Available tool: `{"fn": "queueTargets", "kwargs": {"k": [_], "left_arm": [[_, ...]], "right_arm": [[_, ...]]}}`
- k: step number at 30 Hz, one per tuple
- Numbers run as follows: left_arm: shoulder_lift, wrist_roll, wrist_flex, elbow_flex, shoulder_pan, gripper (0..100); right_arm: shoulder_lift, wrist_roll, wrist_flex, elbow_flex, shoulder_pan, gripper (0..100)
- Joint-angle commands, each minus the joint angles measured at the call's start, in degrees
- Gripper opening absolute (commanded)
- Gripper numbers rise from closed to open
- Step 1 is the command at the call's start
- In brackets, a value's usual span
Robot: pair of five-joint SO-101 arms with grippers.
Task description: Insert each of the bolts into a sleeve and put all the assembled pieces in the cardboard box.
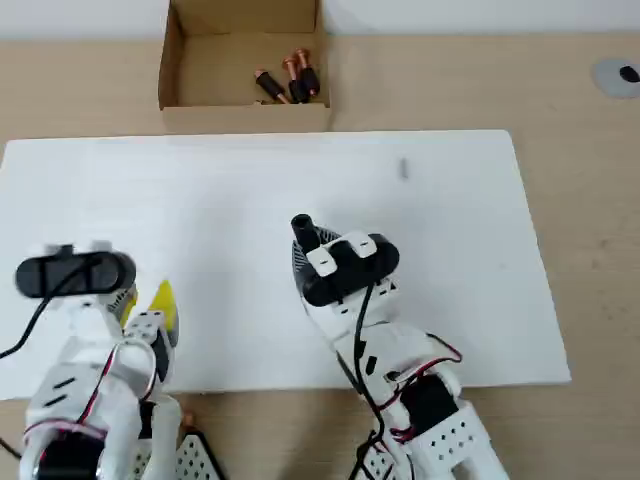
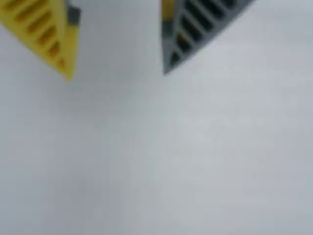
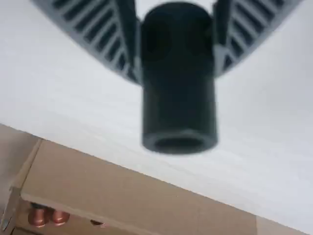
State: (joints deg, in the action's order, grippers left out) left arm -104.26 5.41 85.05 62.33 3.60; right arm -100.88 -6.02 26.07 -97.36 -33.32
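My right gripper is shut on a black sleeve, held above the middle of the white board. The sleeve's open end points toward the cardboard box at the back. In the box lie several assembled pieces with copper bolt heads. My left gripper hangs open over the board's near left part. Nothing is between its yellow finger and its grey finger.
A small grey thing lies on the board at the back right; I cannot tell what it is. The wooden table surrounds the board, with a grey disc at its far right corner.
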Motion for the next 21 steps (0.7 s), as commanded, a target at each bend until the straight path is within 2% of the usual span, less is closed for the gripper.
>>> {"fn": "queueTargets", "kwargs": {"k": [1, 8, 16, 21], "left_arm": [[-0.3, -0.4, -1.8, 1.8, -0.3, 14], [-0.3, -0.5, -3.3, 12.2, -0.7, 14], [-0.3, -0.6, -7.7, 21.7, -0.3, 14], [-0.1, -0.6, -9.7, 25.1, -0.6, 14]], "right_arm": [[-0.9, -1.6, 0.1, 0.1, -0.6, 1.0], [-0.9, -1.6, 0.3, 0.1, -0.8, 1.0], [-0.9, -1.5, 9.3, 0.1, -0.8, 1.1], [-1.0, -1.5, 9.8, 0.1, -0.8, 1.1]]}}
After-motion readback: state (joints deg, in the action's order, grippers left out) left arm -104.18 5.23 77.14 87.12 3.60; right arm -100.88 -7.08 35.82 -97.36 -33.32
